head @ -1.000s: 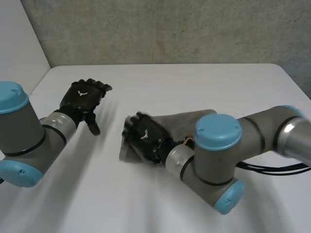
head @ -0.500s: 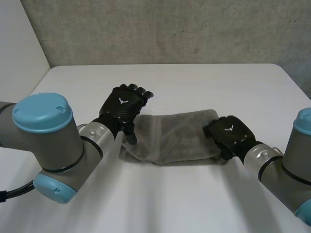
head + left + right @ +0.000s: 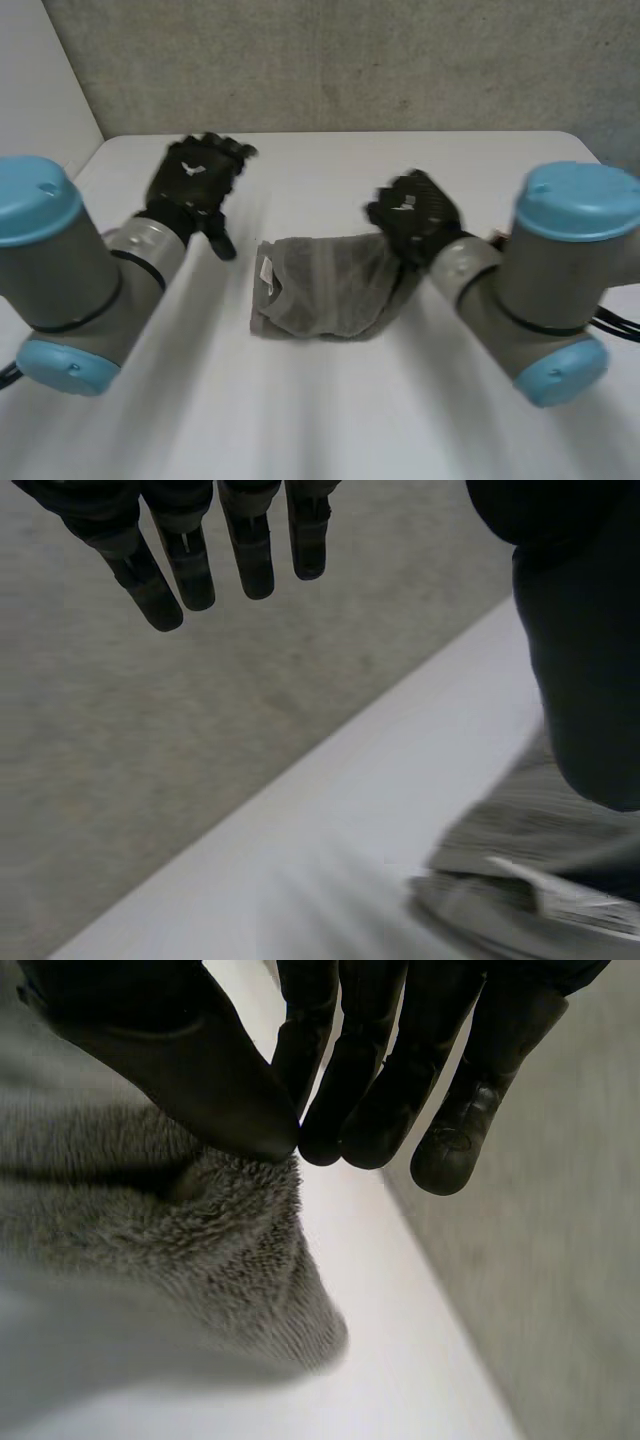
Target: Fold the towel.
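Head view first: the towel [image 3: 325, 295] lies mid-table [image 3: 330, 430], a grey bundle already doubled over, with a white label [image 3: 266, 272] at its nine o'clock end. The left hand [image 3: 195, 178] hangs off at the towel's ten o'clock, clear of the cloth. The right hand [image 3: 415, 212] sits on the two o'clock corner, its back covering the contact.

Over to the left wrist view: the fingers [image 3: 250, 560] run straight and spread, released, nothing in them. The towel [image 3: 520, 850] lies past the thumb, label edge showing.

Right wrist view, and here's the detail the view from above can't give: the thumb [image 3: 200, 1070] meets the fingers [image 3: 365, 1080] in a pinch, and a tuft of towel [image 3: 150, 1220] rises right into it. That hand is grasping the corner. What this close look lacks is the towel's whole outline, which the head view supplies.

The step, as I read it, is carrying that corner across toward nine o'clock. To do it well: travel low and level, lay edge on edge at the label end, and let the free left hand pin that end so the layers don't slide.
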Motion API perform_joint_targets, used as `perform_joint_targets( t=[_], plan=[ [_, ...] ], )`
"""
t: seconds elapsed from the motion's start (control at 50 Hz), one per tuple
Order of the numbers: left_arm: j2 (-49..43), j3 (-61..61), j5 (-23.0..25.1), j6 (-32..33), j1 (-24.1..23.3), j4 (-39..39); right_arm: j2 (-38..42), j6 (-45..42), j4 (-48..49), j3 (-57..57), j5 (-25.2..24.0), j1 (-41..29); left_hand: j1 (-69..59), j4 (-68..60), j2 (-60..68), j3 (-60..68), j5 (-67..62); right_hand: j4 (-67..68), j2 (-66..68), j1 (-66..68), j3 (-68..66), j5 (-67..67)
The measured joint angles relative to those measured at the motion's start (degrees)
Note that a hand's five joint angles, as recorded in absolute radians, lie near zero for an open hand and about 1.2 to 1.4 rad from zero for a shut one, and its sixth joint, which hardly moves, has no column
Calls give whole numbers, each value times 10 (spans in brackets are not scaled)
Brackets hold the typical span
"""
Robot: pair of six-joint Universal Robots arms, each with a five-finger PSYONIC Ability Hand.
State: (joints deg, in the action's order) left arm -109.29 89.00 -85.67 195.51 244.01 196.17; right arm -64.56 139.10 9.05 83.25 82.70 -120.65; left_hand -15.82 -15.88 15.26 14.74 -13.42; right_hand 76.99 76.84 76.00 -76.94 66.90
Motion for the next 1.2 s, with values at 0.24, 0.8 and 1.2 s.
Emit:
perform_joint_targets(
  t=[0.24, 0.8, 1.2],
  plan=[
    [44, 28, -8, -75, 77, 2, 113, -14, -3, -126, -66, -123, 1, 0, -3, -2, 2, 0, 0, 14, 0, 3],
    [38, 46, -5, -90, 80, 9, -11, 109, 25, 40, -2, 8, 1, 0, -3, -2, 2, -530, -515, -513, 524, -547],
    [27, 57, -4, -88, 68, 18, -15, 176, 41, 199, -96, 177, 2, 0, -3, -2, 2, -429, -430, -418, 430, -423]
  ],
)
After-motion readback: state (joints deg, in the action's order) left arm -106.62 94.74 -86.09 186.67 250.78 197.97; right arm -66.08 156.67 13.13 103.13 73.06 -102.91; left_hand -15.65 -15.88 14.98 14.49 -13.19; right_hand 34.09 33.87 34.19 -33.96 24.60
